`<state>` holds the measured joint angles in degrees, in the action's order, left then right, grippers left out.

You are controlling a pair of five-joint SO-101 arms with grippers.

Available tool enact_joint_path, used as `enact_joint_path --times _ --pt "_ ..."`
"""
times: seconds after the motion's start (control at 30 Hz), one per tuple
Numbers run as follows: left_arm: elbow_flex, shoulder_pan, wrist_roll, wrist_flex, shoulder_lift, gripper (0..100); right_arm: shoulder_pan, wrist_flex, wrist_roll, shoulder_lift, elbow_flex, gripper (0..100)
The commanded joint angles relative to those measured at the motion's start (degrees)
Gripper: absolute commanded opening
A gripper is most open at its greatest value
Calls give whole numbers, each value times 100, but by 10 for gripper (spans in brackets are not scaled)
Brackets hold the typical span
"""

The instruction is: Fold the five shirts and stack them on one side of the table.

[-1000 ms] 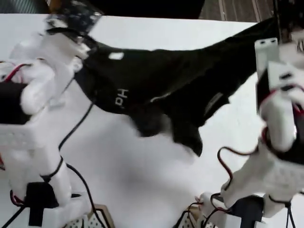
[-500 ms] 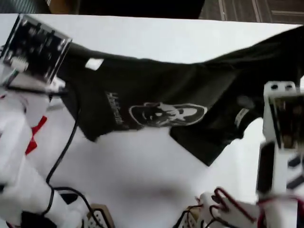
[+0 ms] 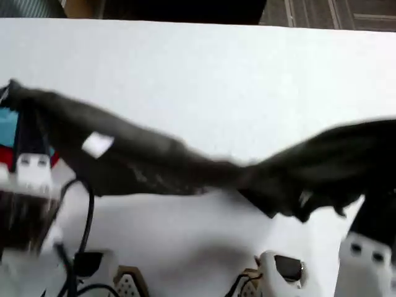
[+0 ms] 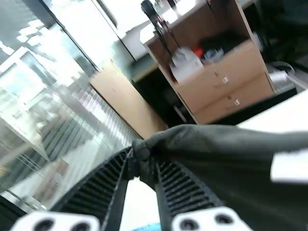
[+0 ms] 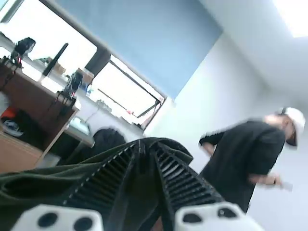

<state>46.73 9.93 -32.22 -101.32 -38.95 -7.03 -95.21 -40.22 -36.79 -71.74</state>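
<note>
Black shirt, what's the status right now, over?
Left pincer shut on one end of the shirt, right pincer shut on the other. It hangs stretched between them above the table. Nothing seen in its way.

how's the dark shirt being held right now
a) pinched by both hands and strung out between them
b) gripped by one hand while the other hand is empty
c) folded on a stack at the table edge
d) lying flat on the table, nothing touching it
a: the left hand and the right hand each clamp a bunch of the dark shirt, which spans from one to the other over the table.
</note>
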Motion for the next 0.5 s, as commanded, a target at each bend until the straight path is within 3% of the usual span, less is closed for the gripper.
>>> enact_joint_path --times 0.0,0.27,0.47 --pt "101 62 62 -97 -44 25 277 -13 -273 -57 9 20" --pt "101 62 62 -97 -62 25 251 -4 -264 -101 659 20" --pt "101 62 53 -97 -352 25 233 -4 -316 -453 334 20"
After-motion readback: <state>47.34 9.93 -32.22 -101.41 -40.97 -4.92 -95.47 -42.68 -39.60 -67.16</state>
